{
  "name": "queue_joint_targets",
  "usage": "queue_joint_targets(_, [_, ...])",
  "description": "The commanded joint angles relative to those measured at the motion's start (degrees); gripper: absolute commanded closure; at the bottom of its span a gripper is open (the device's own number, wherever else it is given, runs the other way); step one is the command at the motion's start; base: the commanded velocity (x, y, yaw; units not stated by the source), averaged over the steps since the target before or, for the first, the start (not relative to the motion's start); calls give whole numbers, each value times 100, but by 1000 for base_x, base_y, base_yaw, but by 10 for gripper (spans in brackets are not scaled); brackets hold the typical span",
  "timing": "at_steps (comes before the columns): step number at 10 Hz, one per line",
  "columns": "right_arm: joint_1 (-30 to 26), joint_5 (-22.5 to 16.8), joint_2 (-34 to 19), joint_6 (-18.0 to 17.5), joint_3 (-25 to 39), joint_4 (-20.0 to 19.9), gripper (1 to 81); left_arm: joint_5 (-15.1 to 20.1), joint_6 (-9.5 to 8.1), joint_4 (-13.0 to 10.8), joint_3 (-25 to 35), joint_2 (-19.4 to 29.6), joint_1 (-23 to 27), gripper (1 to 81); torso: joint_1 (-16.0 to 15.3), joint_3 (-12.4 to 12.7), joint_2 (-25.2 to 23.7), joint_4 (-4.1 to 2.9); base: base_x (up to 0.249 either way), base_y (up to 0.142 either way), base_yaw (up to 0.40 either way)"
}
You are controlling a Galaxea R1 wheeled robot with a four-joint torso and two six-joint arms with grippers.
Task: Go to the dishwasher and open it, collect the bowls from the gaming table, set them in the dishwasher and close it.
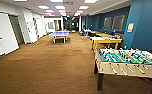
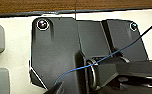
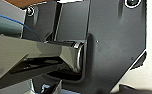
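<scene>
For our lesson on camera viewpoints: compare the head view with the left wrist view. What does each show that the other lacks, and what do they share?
Head view alone: a room with a green-field foosball table with rods near the right, a yellow-framed, white-topped gaming table behind it, a blue table-tennis table farther back, blue walls and white doors.

Left wrist view alone: the robot's wide dark plate with round fittings and a thin blue cable crossing it.

Both share: the brown carpet floor.
</scene>
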State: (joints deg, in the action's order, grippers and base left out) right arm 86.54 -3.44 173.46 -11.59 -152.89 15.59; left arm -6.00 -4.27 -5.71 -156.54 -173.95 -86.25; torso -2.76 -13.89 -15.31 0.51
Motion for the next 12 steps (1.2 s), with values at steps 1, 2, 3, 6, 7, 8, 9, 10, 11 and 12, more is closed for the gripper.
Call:
queue_joint_targets(1, [-264, -307, 16, 17, 15, 40, 10, 292, 31, 34, -8, 26, 262, 10, 0, 0, 0, 0, 78, 0, 0])
queue_joint_targets(2, [-264, -307, 25, 17, 15, 40, 10, 292, 31, 34, -8, 26, 262, 10, 0, 0, 0, 0, 85, 0, 0])
queue_joint_targets(3, [-264, -307, 33, 17, 15, 40, 10, 292, 31, 34, -8, 26, 253, 10, 2, 0, 0, 0, 88, 0, 0])
queue_joint_targets(6, [-299, -315, 51, 17, 15, 40, 10, 292, 40, 34, -8, 44, 253, 10, 2, 0, 0, 0, 100, 0, 0])
queue_joint_targets(7, [-308, -315, 51, 17, 15, 32, 10, 292, 40, 34, -8, 36, 253, 10, 2, 0, 0, 0, 106, 0, 0])
queue_joint_targets(8, [-308, -307, 51, 8, 15, 23, 10, 292, 40, 34, -8, 26, 253, 10, 2, 0, 0, 0, 106, 0, 0])
queue_joint_targets(9, [-308, -315, 59, -1, 15, 23, 10, 283, 40, 34, -8, 26, 253, 10, 2, 0, 0, 0, 106, 0, 0])
queue_joint_targets(10, [-317, -315, 68, 8, 15, 32, 10, 283, 40, 34, -8, 18, 253, 10, 2, 0, 0, 0, 106, 0, 0])
queue_joint_targets(11, [-326, -315, 68, 17, 15, 32, 10, 283, 40, 34, -8, 18, 253, 10, 2, 0, 0, 0, 106, 0, 0])
queue_joint_targets(12, [-334, -324, 68, 26, 15, 49, 10, 283, 40, 34, -8, 18, 253, 10, 2, 0, 0, 0, 107, 0, 0])
